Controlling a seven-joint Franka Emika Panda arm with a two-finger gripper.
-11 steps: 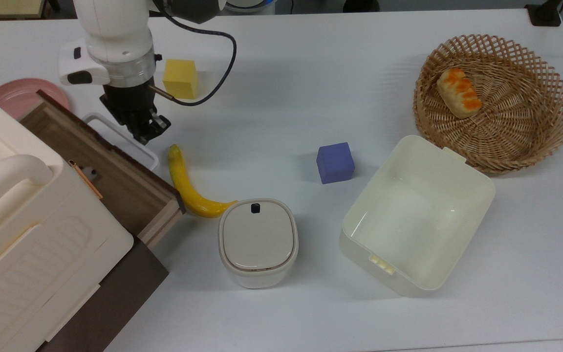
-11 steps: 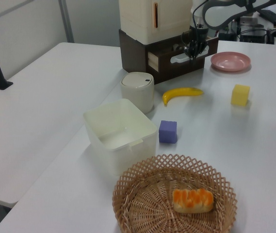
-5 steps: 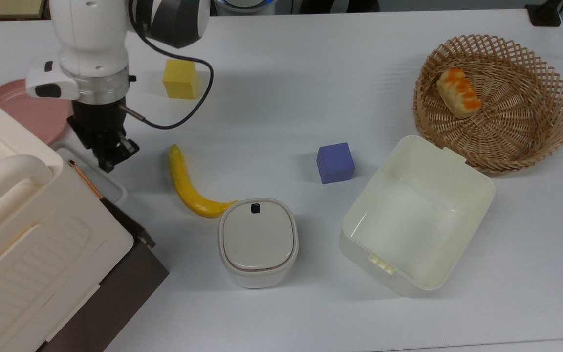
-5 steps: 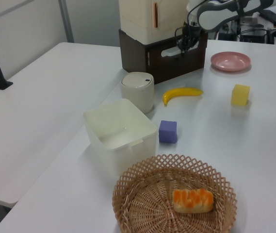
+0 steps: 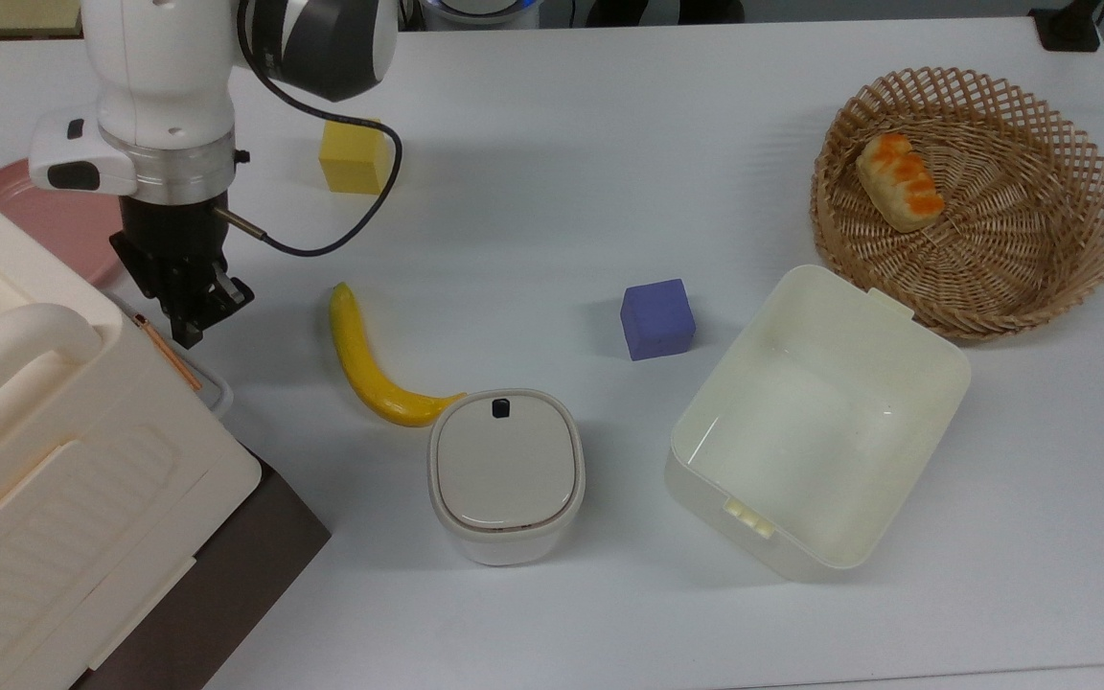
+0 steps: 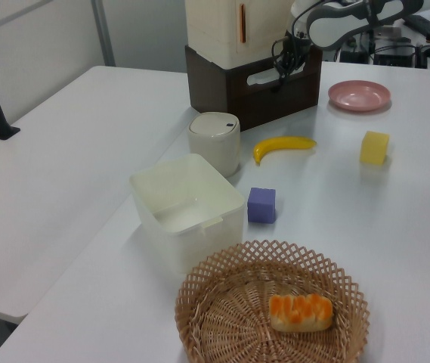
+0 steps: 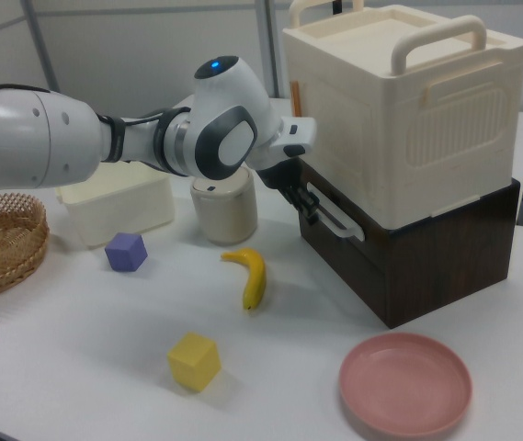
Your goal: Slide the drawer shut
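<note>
The drawer (image 7: pixel 360 262) sits pushed into the dark brown base under the cream cabinet (image 7: pixel 408 101), its front level with the base. Its white loop handle (image 7: pixel 340 220) sticks out toward the table. My gripper (image 7: pixel 308 206) presses against that handle from the table side, fingers together and holding nothing. From the top view my gripper (image 5: pixel 190 311) hangs at the cabinet's edge, where just a strip of the handle (image 5: pixel 216 390) peeks out. The left view shows the gripper (image 6: pixel 281 71) against the drawer (image 6: pixel 294 87) front.
A banana (image 5: pixel 360 359) lies just right of the gripper in the top view, beside a lidded cream container (image 5: pixel 506 470). Further right are a purple cube (image 5: pixel 657 318), an open cream bin (image 5: pixel 954 364) and a wicker basket (image 5: pixel 1069 192) holding bread. A yellow cube (image 5: pixel 353 158) and pink plate (image 5: pixel 54 220) lie behind the arm.
The drawer has gone from well open to fully in. My gripper travelled with its handle toward the cabinet, to the top view's left and down.
</note>
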